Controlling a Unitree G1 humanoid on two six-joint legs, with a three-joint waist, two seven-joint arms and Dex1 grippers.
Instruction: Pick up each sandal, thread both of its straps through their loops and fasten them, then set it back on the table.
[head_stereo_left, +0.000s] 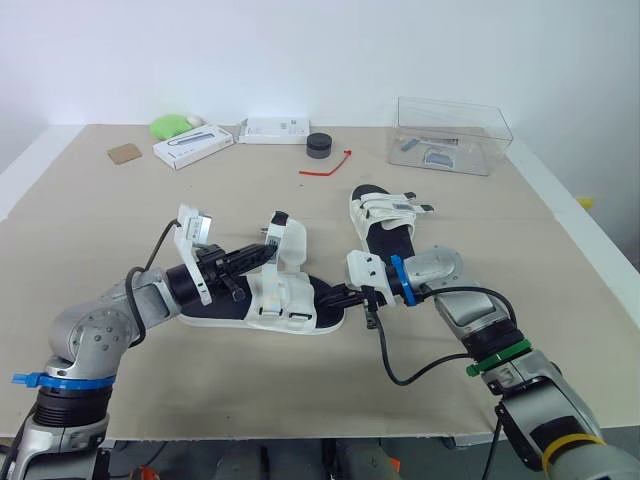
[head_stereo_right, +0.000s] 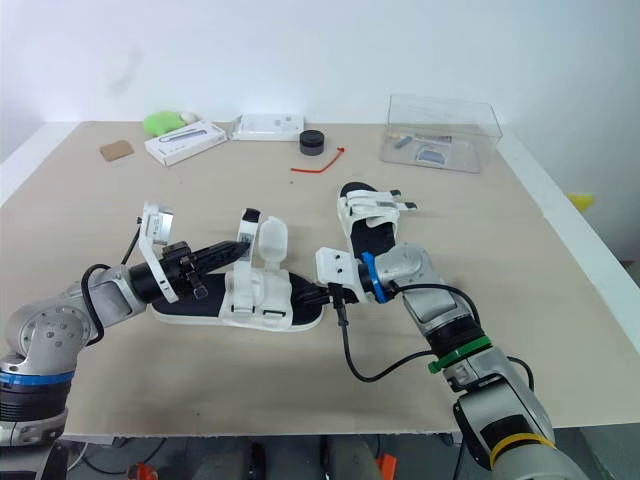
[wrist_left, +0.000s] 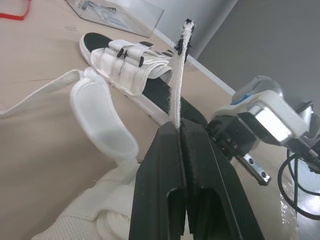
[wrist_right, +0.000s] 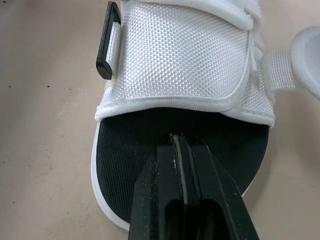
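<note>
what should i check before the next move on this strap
1. Strap pinched in left gripper: ok, clamped.
2. Right gripper steadying near sandal at the toe: ok, shut, tips on the footbed.
3. Strap threaded: ok, it runs through its black loop.
4. Front strap threaded: not ok, it lies open.
5. Far sandal out of the way: ok, lies apart.
</note>
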